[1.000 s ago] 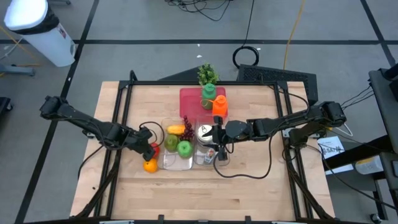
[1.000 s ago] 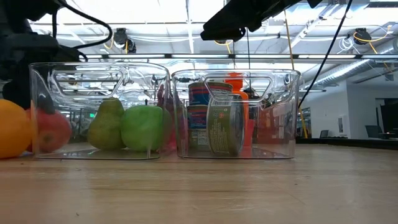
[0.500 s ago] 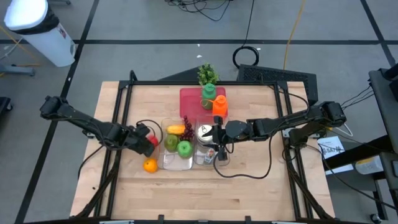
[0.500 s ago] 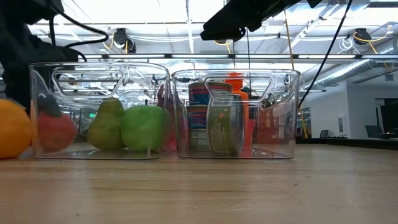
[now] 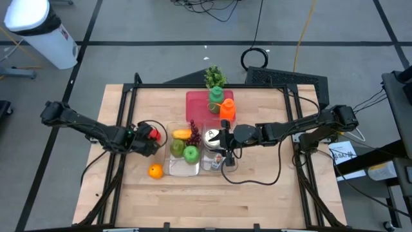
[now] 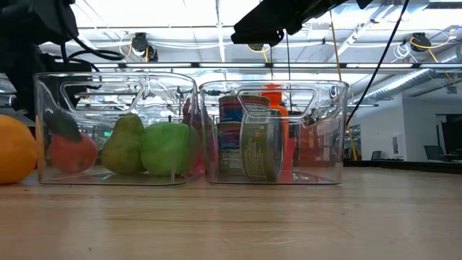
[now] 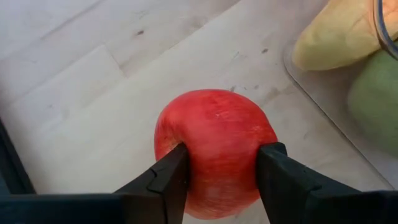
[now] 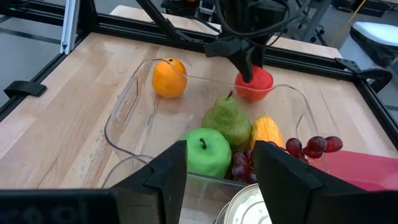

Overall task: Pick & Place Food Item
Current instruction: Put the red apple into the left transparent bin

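A red apple (image 7: 214,140) is between the fingers of my left gripper (image 5: 148,136), just outside the left wall of a clear bin (image 5: 168,169); it also shows in the right wrist view as the apple (image 8: 255,84). The bin holds a pear (image 8: 225,121), a green apple (image 8: 202,152), a yellow fruit and grapes. An orange (image 5: 154,171) rests on the table by the bin's near left corner. My right gripper (image 8: 217,149) hangs open above a second clear bin (image 5: 215,160) with cans, holding nothing. My left gripper pinches the red apple by two opposite sides (image 7: 199,171), one dark finger (image 7: 165,180) on each. The fingers slant down at it from above and from the table's left. Whether the apple rests on the wood or hangs just above it, I cannot tell.
A red tray (image 5: 196,103) with a green bottle and an orange bottle lies behind the bins, with a leafy green item (image 5: 214,76) beyond it. A black frame (image 5: 129,96) runs around the table. Bare wood stretches across the near half.
My left gripper has gone toward the table's far edge, along the left bin's outer wall, and its wrist has tipped. The red apple has moved with it, away from the orange, which stays in place. The right arm has kept still.
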Robot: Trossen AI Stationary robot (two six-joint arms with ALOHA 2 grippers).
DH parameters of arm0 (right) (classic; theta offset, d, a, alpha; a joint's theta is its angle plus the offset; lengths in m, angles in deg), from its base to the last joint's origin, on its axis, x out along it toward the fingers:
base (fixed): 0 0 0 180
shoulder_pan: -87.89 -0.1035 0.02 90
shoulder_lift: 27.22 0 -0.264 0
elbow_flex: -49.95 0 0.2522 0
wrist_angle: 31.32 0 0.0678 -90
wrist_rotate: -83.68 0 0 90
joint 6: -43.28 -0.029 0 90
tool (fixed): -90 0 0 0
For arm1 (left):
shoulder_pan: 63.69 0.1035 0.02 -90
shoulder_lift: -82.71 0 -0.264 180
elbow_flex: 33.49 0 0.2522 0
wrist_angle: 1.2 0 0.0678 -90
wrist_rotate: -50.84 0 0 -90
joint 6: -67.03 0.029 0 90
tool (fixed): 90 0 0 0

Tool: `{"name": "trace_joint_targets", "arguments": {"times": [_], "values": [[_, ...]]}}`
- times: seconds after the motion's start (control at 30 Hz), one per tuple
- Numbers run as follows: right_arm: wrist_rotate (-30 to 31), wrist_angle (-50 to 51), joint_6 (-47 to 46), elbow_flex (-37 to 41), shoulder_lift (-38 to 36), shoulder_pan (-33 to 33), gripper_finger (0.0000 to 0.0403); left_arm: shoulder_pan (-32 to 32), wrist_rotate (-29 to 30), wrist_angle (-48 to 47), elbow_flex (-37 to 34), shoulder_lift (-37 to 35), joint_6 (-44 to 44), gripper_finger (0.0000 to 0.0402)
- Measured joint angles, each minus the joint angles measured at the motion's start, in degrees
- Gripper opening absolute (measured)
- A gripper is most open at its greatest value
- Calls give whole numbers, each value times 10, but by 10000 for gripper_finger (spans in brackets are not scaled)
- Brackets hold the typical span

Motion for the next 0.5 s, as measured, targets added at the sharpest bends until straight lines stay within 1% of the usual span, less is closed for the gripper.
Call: {"name": "trace_joint_targets", "arguments": {"times": [0.1, 0.23, 0.5], "values": [[0, 0, 0, 0, 0, 0, 169, 3, 0, -1, 5, 0, 11, 167], [0, 0, 1, 0, 0, 0, 169, 2, 1, -8, 26, 0, 47, 166], [0, -7, 5, 0, 15, 1, 169, 2, 28, -45, 128, 0, 147, 165]]}}
